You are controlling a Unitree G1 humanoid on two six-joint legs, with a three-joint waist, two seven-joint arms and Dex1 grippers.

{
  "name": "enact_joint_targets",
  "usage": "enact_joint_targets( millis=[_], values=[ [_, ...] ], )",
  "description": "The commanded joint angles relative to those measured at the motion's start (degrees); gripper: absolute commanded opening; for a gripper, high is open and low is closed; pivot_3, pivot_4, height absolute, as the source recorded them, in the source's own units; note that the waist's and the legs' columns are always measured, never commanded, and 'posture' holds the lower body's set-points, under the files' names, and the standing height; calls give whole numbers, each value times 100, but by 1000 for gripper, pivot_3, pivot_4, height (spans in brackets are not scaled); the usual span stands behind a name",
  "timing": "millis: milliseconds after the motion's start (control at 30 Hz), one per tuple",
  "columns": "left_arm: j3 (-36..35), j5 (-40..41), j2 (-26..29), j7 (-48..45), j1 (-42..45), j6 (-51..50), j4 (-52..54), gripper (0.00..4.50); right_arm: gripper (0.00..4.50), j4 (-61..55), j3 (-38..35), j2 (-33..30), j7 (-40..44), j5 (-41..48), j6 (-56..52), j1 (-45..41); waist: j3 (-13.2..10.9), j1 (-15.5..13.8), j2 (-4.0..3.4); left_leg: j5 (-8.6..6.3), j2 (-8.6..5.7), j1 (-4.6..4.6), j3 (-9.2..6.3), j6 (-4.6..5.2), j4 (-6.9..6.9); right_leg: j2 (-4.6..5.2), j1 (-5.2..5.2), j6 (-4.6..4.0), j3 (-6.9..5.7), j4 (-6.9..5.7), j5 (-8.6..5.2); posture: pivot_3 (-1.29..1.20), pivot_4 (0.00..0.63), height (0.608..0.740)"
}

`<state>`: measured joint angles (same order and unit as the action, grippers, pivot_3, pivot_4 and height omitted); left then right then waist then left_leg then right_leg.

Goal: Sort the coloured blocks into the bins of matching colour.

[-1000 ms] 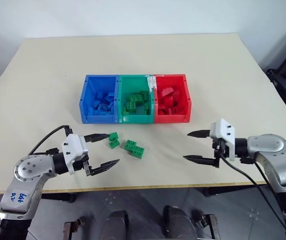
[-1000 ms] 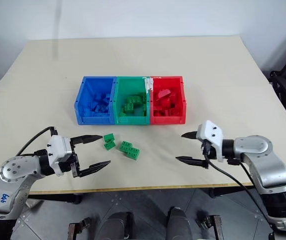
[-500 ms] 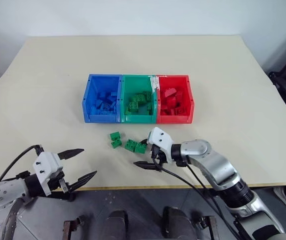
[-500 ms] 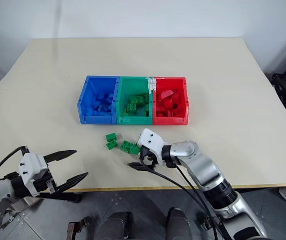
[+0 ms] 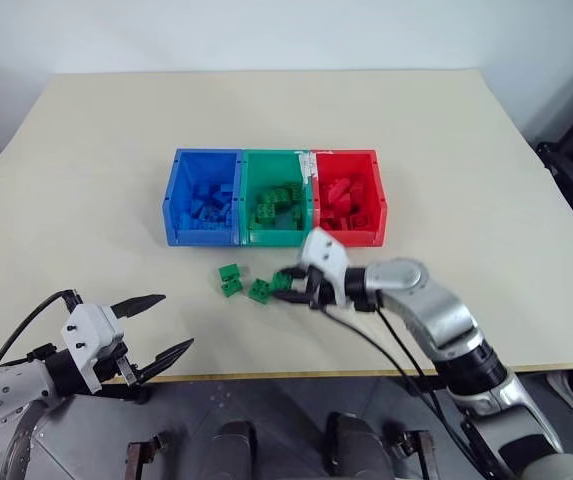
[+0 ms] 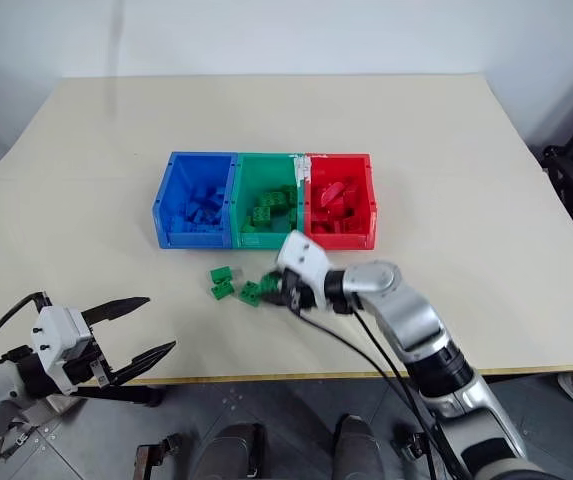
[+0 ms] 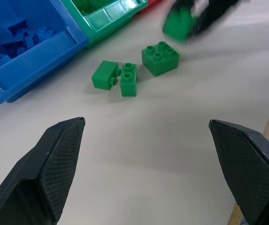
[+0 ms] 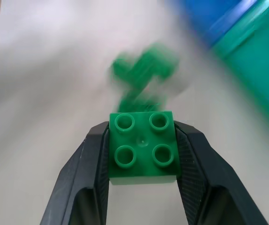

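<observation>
Most blocks already lie sorted in the blue bin [image 5: 202, 200], green bin [image 5: 277, 203] and red bin [image 5: 349, 199]; my right gripper [image 8: 142, 154] is clamped on a green four-stud brick [image 8: 143, 146], just in front of the green bin; a green square brick [image 7: 160, 57] and a green brick pair [image 7: 115, 78] wait on the table [image 5: 466, 160]; my left gripper [image 5: 161, 325] hangs spread and empty near the table's front edge.

You see the loose green blocks [image 8: 143, 75] and bins [image 8: 247, 61] smeared by blur beyond the right end effector [image 8: 142, 154]; the desk's [image 5: 486, 180] near-left corner is cut off.
</observation>
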<state>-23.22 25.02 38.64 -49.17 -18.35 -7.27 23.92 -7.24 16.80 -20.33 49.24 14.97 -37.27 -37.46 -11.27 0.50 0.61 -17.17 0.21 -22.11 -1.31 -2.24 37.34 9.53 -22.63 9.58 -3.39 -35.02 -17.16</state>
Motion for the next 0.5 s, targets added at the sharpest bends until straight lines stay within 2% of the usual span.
enact_joint_targets(
  millis=[33, 167, 333, 467, 500],
  values=[
    [-388, 171, -100, 125, -13, 125, -4, 4500, 1489, 1038, -764, 485, -612, 35, 635, -1126, 0, 76, -1, 1, 2, 0, 2, -2, 1, -2, -4, -2, 2, -6, 1, 0, 150, 740],
    [-463, 148, -144, 154, -17, 156, -113, 4500, 1489, 2737, -759, 744, -985, -568, 1866, -1946, 5, 111, 7, 3, 1, 2, 1, -5, -13, -2, -9, -4, 1, -6, 0, 0, 150, 740],
    [-412, 162, -163, 182, 79, 100, -144, 4500, 3188, 3520, -875, 946, -794, -569, 2426, -2238, 3, 132, 5, -8, 2, -5, 16, 0, -12, -1, -17, -5, -1, 3, 0, 0, 150, 740],
    [-384, 229, -107, 122, 183, -23, -221, 4500, 4481, 3174, -1032, 699, -370, -386, 2699, -1934, 3, 138, 5, -9, 4, -5, 18, -1, -11, -1, -19, -5, -3, 3, 0, 0, 150, 740],
    [-385, 248, -84, 87, 203, -60, -251, 4500, 4481, 2994, -1075, 596, -185, -303, 2754, -1787, 3, 114, 5, -9, 5, -4, 18, -1, -10, -1, -19, -5, -3, 2, 0, 0, 150, 740]
  ],
)
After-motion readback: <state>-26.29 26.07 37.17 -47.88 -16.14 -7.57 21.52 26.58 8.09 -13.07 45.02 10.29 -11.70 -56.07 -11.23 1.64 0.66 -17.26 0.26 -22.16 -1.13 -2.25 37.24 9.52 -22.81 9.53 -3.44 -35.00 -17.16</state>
